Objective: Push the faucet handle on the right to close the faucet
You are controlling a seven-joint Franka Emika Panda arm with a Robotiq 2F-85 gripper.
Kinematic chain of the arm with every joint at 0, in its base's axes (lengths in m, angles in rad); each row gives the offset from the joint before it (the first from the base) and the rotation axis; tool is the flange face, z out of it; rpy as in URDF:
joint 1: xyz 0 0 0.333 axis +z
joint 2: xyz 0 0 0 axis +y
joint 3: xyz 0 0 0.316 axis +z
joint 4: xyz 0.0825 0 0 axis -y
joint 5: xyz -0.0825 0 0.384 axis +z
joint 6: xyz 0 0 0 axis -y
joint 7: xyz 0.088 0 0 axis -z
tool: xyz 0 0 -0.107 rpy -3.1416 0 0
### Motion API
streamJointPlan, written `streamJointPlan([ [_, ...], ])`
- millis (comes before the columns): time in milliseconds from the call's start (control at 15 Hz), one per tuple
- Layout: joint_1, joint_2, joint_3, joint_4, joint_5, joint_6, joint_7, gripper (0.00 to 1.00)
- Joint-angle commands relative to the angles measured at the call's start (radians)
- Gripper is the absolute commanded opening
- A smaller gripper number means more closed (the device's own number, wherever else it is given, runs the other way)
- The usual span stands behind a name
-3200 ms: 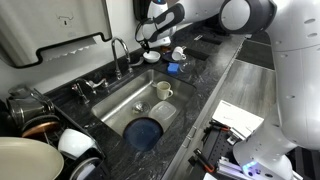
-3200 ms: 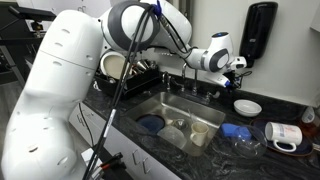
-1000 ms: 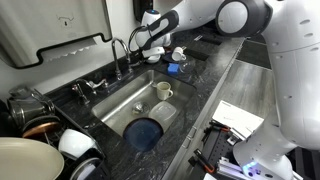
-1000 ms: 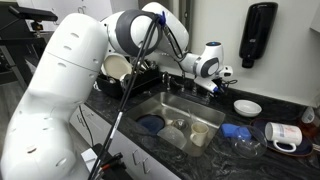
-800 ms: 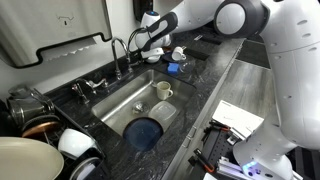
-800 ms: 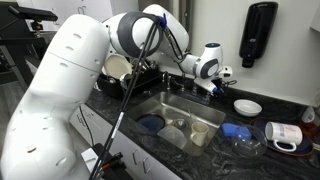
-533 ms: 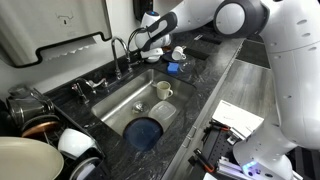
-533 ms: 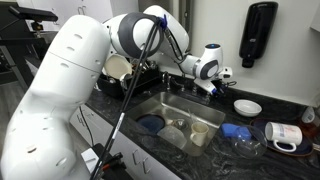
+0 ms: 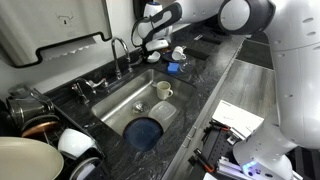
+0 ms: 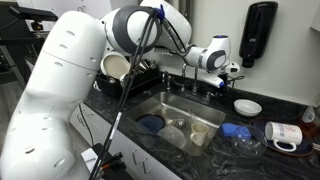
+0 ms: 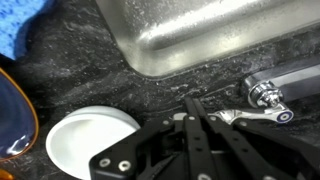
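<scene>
In both exterior views the small stubby chrome faucet handle is small, and crowded by the robot's wrist. The wrist view shows it [image 11: 252, 116] more clearly. There the black two-fingered claw [image 11: 192, 99] comes in from the bottom edge, with its body cut off by the frame. A thicker chrome fitting [image 11: 295, 76] runs off the right edge, so I cannot tell what it belongs to. A dark blue dish [image 11: 10, 110] is sliced by the left edge, beside a round white dish [image 11: 90, 145].

The tall chrome gooseneck faucet [image 9: 119, 42] shows in an exterior view as a thin arch behind the stainless steel sink [image 9: 118, 102]. The claw [image 9: 150, 47] hangs near it. In an exterior view the claw [image 10: 236, 74] sits above the counter's back strip, and the spout there is hard to separate from the clutter.

In the wrist view the faucet handle lies on the dark speckled stone counter [image 11: 100, 80], behind the sink's rim and just right of the claw's tips. Its near end comes very close to them, but whether they touch cannot be told. The claw's fingers are pressed together with nothing between them.

The faucet handle is a slim bright lever lying nearly level, with a rounded end on the right. It joins a short ribbed chrome stem [image 11: 263, 92].
</scene>
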Motion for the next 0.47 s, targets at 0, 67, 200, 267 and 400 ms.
streamJointPlan([
  [0,-0.06,-0.116,0.025,-0.032,-0.003,-0.233,-0.166,0.0],
  [67,-0.072,-0.137,0.025,-0.032,-0.002,-0.295,-0.216,0.0],
  [200,-0.092,-0.184,0.017,-0.045,-0.011,-0.405,-0.31,0.0],
  [267,-0.103,-0.211,0.013,-0.058,-0.015,-0.449,-0.36,0.0],
  [400,-0.12,-0.254,0.003,-0.085,-0.029,-0.51,-0.444,0.0],
])
